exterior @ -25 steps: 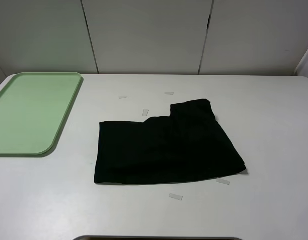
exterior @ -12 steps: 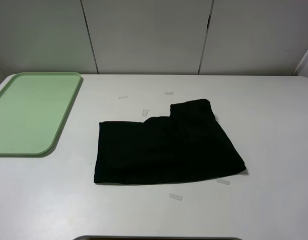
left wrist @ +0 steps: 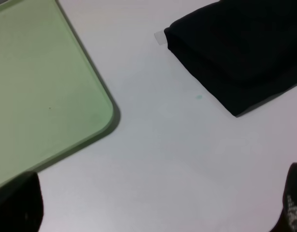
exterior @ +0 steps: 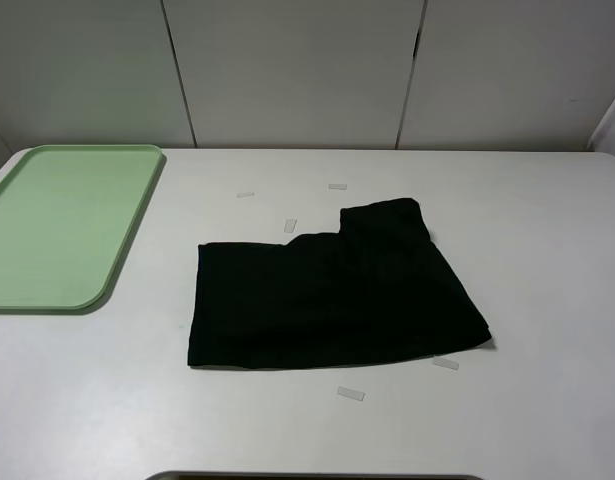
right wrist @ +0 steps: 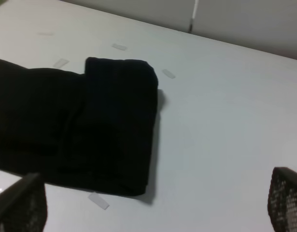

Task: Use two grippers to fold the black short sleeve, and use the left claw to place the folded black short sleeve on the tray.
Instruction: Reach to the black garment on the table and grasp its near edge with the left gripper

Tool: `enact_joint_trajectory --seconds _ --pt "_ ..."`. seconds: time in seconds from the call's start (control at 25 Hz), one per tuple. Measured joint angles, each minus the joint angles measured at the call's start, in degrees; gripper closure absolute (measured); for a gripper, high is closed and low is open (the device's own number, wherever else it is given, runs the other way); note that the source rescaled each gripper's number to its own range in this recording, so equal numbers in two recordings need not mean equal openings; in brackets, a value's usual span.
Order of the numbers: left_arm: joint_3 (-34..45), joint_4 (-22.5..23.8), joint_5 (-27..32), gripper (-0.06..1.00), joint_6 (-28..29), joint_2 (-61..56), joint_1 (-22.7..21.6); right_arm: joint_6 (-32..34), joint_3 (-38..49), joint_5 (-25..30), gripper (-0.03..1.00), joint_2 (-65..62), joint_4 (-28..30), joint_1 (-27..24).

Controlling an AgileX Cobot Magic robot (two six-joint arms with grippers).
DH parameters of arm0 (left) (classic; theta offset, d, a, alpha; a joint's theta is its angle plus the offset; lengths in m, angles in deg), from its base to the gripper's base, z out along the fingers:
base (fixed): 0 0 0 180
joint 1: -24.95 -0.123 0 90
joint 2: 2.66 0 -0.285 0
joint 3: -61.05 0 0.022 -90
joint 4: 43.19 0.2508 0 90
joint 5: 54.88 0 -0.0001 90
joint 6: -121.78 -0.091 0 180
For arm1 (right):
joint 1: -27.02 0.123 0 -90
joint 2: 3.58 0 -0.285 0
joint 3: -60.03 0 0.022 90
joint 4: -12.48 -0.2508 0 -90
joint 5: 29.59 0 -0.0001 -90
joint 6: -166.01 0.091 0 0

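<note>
The black short sleeve (exterior: 327,295) lies partly folded on the white table, a thicker folded part at its far right corner; no lettering shows. The pale-green tray (exterior: 62,225) sits empty at the far left. Neither arm shows in the exterior high view. The left wrist view holds a tray corner (left wrist: 37,87) and a shirt corner (left wrist: 235,53), with my left gripper (left wrist: 155,212) open above bare table between them, fingertips (left wrist: 18,205) wide apart. In the right wrist view my right gripper (right wrist: 153,203) is open, short of the shirt's right edge (right wrist: 90,121).
Several small clear tape pieces lie on the table around the shirt, such as one (exterior: 351,394) in front of it and one (exterior: 290,226) behind it. Grey wall panels stand behind the table. A dark edge (exterior: 317,477) shows at the table's front.
</note>
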Motion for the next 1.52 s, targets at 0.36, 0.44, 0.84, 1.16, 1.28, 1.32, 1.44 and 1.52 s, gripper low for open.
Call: enact_joint_trajectory --seconds 0.36,0.44,0.84,1.16,1.28,1.32,1.44,1.52 --pt "0.00 0.00 0.00 -0.06 0.00 0.00 0.00 0.00 0.00 0.00 -0.03 0.00 -0.07 -0.16" --pt "0.00 0.00 0.00 -0.06 0.00 0.00 0.00 0.00 0.00 0.00 -0.03 0.00 -0.09 -0.16" --pt "0.00 -0.19 0.00 -0.06 0.06 0.00 0.00 0.00 0.00 0.00 -0.03 0.00 -0.09 -0.16" --pt "-0.97 -0.05 -6.50 -0.05 12.35 1.57 0.00 0.00 0.00 0.00 -0.03 0.00 -0.09 -0.16" --pt "-1.03 -4.39 -11.34 -0.05 14.01 8.34 0.00 0.00 0.00 0.00 -0.03 0.00 -0.14 -0.16" --pt "-1.03 -6.37 -12.71 -0.05 13.81 11.63 0.00 0.00 0.00 0.00 -0.03 0.00 -0.14 -0.16" --pt "-1.03 -12.52 -17.77 -0.05 10.05 22.57 0.00 0.00 0.00 0.00 -0.03 0.00 -0.14 -0.16" --pt "-1.03 -18.18 -21.24 -0.04 5.22 30.22 0.00 0.00 0.00 0.00 -0.03 0.00 -0.14 -0.16"
